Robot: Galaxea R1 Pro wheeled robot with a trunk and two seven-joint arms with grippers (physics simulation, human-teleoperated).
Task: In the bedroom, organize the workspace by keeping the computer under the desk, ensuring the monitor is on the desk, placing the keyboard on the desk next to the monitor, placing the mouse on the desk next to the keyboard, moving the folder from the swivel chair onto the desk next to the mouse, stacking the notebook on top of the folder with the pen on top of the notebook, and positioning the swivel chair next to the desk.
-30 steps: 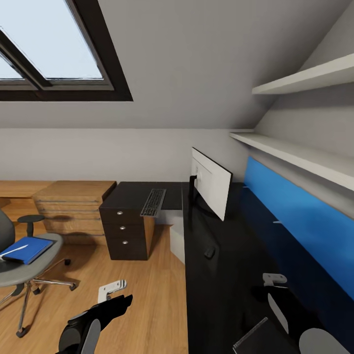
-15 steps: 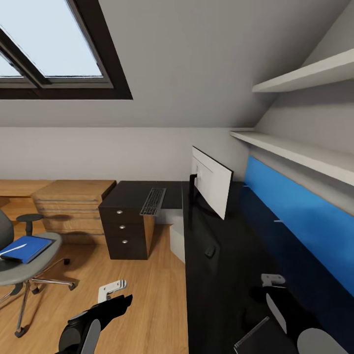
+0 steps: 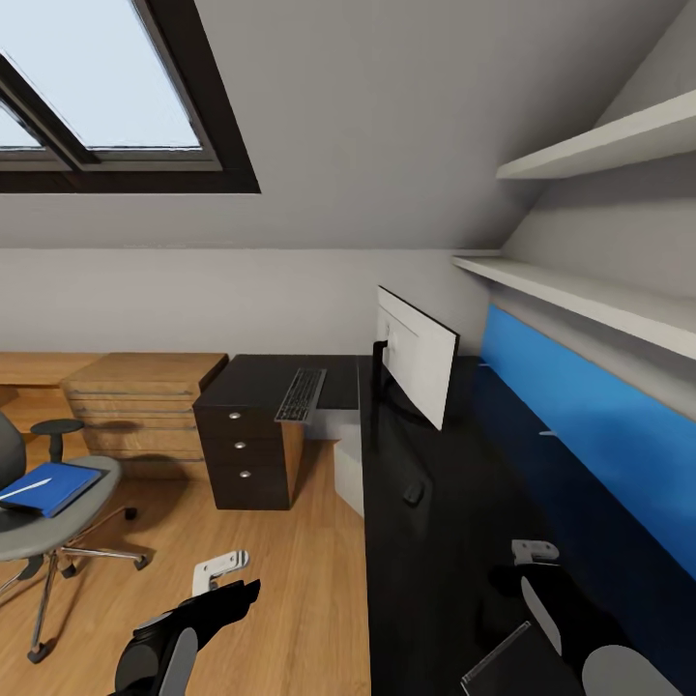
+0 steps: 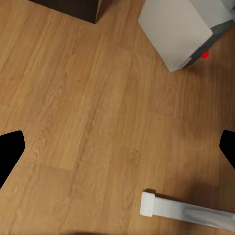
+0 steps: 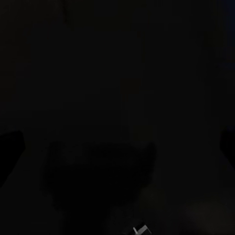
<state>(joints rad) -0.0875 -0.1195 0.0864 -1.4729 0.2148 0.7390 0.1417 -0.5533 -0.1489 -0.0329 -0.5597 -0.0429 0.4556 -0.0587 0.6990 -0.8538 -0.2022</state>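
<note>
Attic bedroom, head view. At centre, the monitor (image 3: 418,358) stands on the glossy black desk (image 3: 435,541), the keyboard (image 3: 302,395) left of it, the mouse (image 3: 413,495) nearer. At lower left, the blue folder (image 3: 50,487) waits on the swivel chair (image 3: 48,527). Left gripper (image 3: 220,570) hangs wide open over floor; right gripper (image 3: 535,552) hovers over the desk, its opening unclear.

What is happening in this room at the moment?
A two-armed robot stands at the glossy black L-shaped desk, holding nothing. The wide monitor with the white back and the small dark mouse are on the desk. The slim dark keyboard lies on the dark drawer unit. The bright blue folder, with a thin white pen on it, lies on the grey swivel chair. The grey-white computer tower stands on the floor.
</note>
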